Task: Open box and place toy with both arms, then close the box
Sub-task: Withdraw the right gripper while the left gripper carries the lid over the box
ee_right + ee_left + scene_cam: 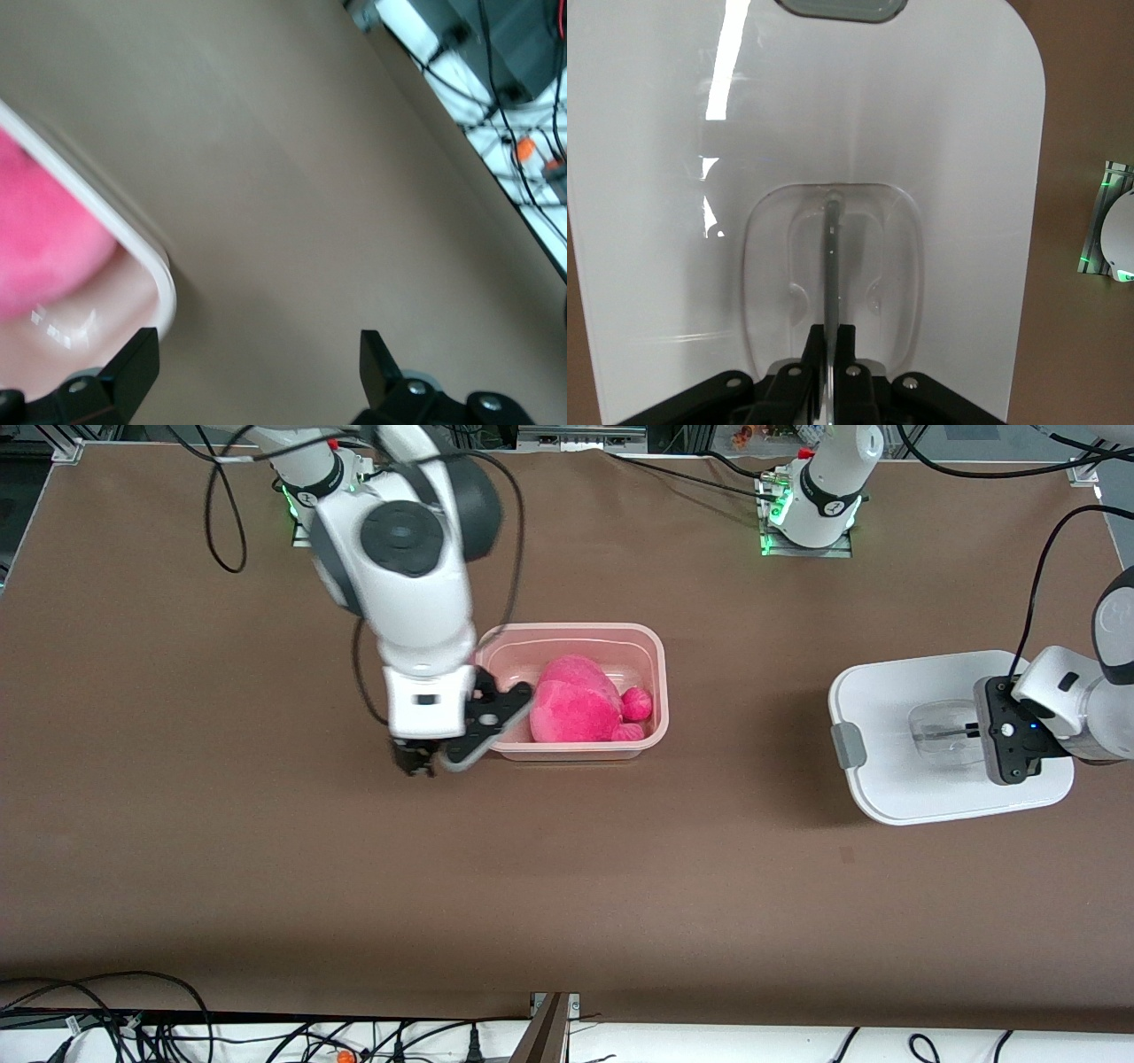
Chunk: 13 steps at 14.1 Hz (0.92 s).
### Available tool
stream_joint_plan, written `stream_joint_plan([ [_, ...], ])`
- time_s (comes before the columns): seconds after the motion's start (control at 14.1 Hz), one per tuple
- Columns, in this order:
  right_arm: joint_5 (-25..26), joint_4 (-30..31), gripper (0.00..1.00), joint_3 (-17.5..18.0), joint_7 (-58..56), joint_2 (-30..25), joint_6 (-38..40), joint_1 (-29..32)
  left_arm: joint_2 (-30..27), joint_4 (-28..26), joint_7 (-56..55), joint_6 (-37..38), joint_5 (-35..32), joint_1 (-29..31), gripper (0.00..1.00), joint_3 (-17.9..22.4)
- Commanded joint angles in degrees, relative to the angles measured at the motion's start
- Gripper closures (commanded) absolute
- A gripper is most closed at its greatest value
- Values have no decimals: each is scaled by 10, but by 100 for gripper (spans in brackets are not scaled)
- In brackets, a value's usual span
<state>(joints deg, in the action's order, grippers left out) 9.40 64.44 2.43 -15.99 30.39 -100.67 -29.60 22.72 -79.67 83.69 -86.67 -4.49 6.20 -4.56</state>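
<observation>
The pale pink tub of the box (567, 630) stands open at mid-table with the bright pink toy (576, 704) lying inside it. My right gripper (434, 766) is open and empty, over the table just beside the tub's corner toward the right arm's end. The right wrist view shows the gripper (257, 354), the tub's rim (159, 274) and the toy (44, 239). The white lid (895, 700) is toward the left arm's end. My left gripper (974, 731) is shut on the lid's thin centre handle (831, 257); the left wrist view shows the gripper (834, 341) and the lid (833, 133).
A grey clip (848, 745) shows on the lid's edge, also in the left wrist view (842, 9). The arm bases (811, 505) stand along the table's edge farthest from the front camera. Cables (133, 1019) hang below the nearest edge. Bare brown table (567, 868) lies nearer the camera.
</observation>
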Motion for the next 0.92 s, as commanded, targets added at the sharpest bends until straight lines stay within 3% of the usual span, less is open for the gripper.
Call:
stream_joint_plan([
  [0.0, -40, 33, 0, -11, -51, -57, 48, 38, -4, 2, 6, 1, -3, -35, 100, -12],
  [0.14, -42, 48, 0, -37, -41, -88, 62, 39, -2, 2, 5, -2, -2, -81, 100, -13],
  [0.36, -61, 129, 0, -65, 61, -158, 59, 39, 29, 23, -23, -23, 9, -172, 100, -13],
  [0.57, -74, 226, 0, -71, 148, -236, 50, 58, 56, 27, -160, -69, 25, -260, 100, -13],
  [0.85, -100, 312, 0, -67, 137, -314, 62, 139, 82, 28, -328, -128, 25, -374, 100, -13],
])
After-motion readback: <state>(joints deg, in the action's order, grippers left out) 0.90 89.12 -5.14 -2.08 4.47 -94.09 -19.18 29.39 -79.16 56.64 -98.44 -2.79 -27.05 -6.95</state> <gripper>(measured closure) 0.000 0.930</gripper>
